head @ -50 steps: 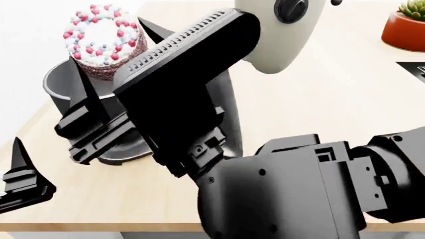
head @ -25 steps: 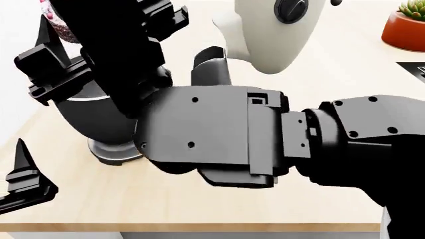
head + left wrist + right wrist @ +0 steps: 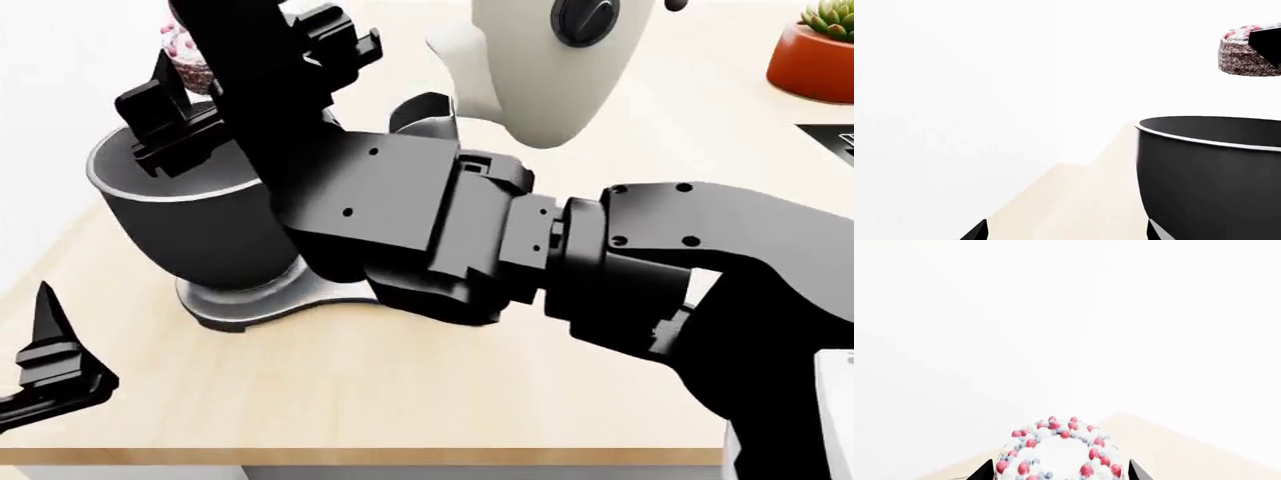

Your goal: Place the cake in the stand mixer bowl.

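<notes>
The cake (image 3: 183, 47), white-topped with pink and red sprinkles, is held in the air in my right gripper (image 3: 200, 75), above the far left rim of the stand mixer bowl (image 3: 174, 225). In the right wrist view the cake (image 3: 1059, 452) sits between the two fingertips (image 3: 984, 473) of the right gripper (image 3: 1059, 474). The left wrist view shows the cake (image 3: 1244, 57) hanging clear above the dark grey bowl (image 3: 1207, 175). My left gripper (image 3: 51, 365) is open and empty, low at the table's front left; it also shows in the left wrist view (image 3: 1066, 235).
The cream mixer head (image 3: 561, 70) is tilted up behind the bowl, and the mixer base (image 3: 254, 300) stands under the bowl. A potted plant (image 3: 814, 55) stands at the far right. My right arm (image 3: 534, 250) spans the table's middle. The table's front edge (image 3: 400, 455) is near.
My right arm has swung and turned over the bowl. The cake went up and left, then back right and a little down. My left gripper has stayed put.
</notes>
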